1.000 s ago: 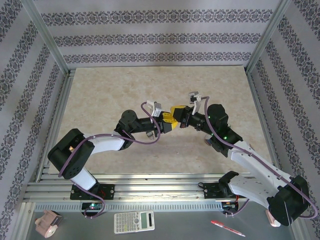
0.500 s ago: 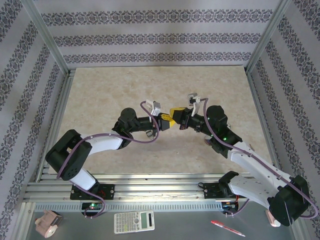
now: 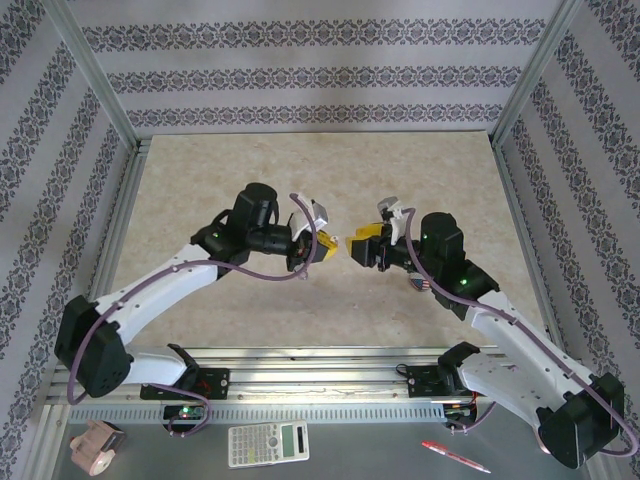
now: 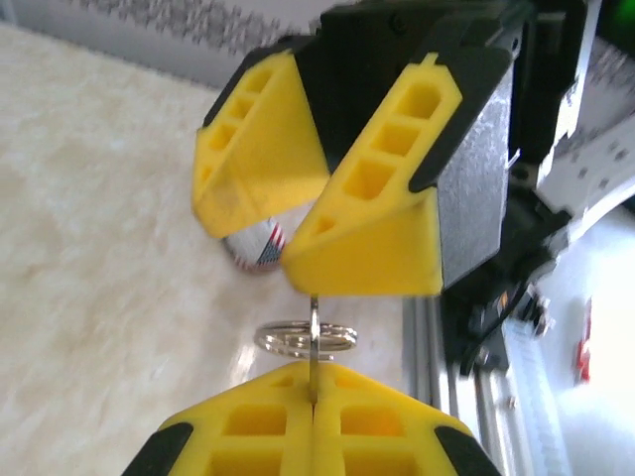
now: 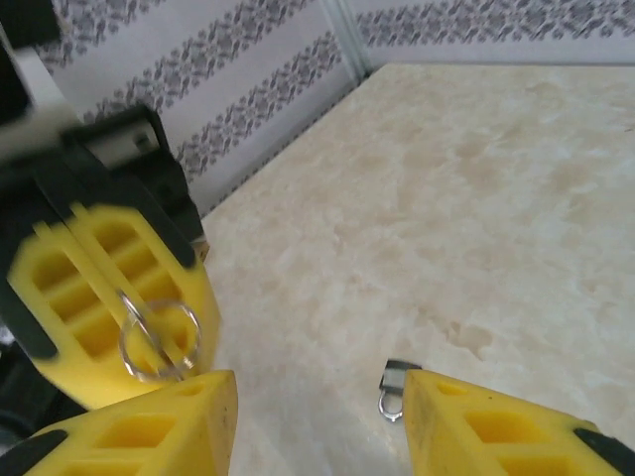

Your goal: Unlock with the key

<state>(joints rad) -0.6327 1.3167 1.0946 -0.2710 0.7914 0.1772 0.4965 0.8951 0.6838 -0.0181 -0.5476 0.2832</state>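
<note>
While the left claw (image 4: 313, 405) is clamping a thin metal key (image 4: 314, 372) with silver split ring (image 4: 288, 340) mid-air, the right claw (image 5: 319, 402) is gaping empty, facing it just apart. Small metal lock-like piece (image 5: 391, 389) is lying on the beige marbled counter (image 5: 476, 198) below.

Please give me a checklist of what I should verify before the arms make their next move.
1. Left pincer shut on the key: ok.
2. Key ring hangs free of the right pincer: ok.
3. Right pincer open and holding nothing: ok.
4. Padlock held steady: not ok, it lies loose on the table.
5. Key tip aimed at the keyhole: cannot tell.
</note>
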